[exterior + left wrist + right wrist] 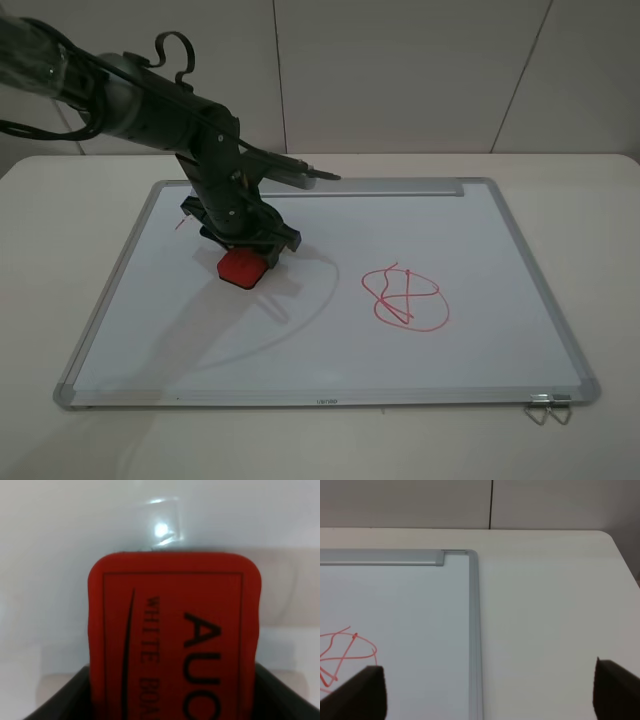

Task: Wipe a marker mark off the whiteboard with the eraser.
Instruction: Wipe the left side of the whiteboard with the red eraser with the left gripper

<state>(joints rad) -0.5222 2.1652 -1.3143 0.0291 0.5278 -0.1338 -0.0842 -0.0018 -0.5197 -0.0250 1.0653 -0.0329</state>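
The whiteboard (330, 350) lies flat on the table. My left gripper (238, 250) is shut on the red eraser (241, 267), which rests on the board's left half. In the left wrist view the eraser (175, 630) fills the lower middle of the frame, dark lettering up, between dark fingers (65, 700). The marker mark is in plain view, clear of the arm; only a thin red stroke (181, 224) shows beside it. My right gripper (490, 695) is open above the table, out of the head camera's view.
A round red loop crossed by lines (405, 298) is drawn right of the board's centre. The silver tray bar (400, 186) runs along the far edge. Metal clips (547, 408) lie at the near right corner. White table (550, 610) surrounds the board.
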